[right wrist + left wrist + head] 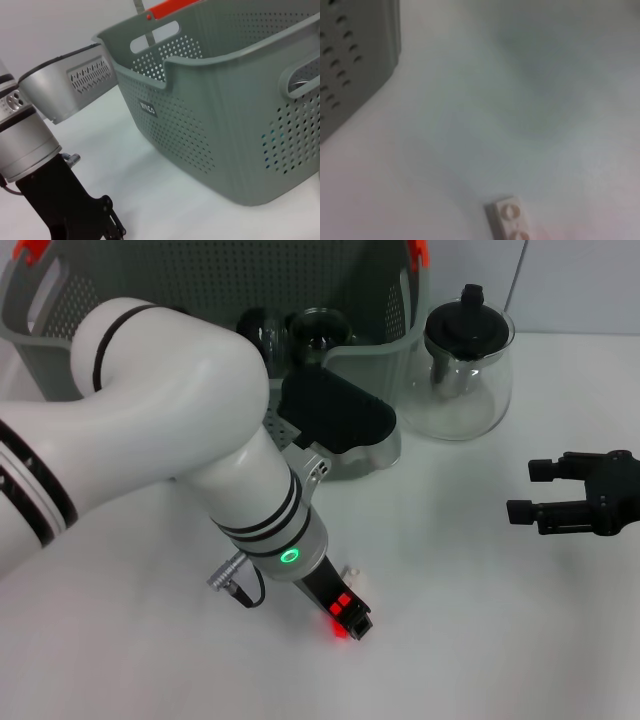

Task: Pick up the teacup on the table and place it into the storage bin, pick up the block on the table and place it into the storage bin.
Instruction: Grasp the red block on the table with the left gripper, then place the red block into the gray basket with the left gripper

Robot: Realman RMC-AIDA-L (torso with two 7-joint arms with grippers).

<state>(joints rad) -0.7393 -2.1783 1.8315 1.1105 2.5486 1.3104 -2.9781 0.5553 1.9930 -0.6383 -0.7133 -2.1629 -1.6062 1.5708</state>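
A small white block (pixel 352 572) lies on the white table, also seen close up in the left wrist view as the block (pixel 509 220). My left gripper (pixel 347 618) is low over the table right beside the block, red lights glowing at its tip. The grey-green perforated storage bin (pixel 200 280) stands at the back, its side wall (pixel 225 115) filling the right wrist view. A dark glass teacup (pixel 320 332) sits inside the bin near its front wall, next to another dark round glass piece (pixel 265 335). My right gripper (pixel 535 492) hovers open and empty at the right.
A glass teapot (pixel 468 370) with a black lid stands just right of the bin. My bulky left arm (pixel 180 400) reaches across the bin's front. The bin's corner (pixel 355 50) is close to the block.
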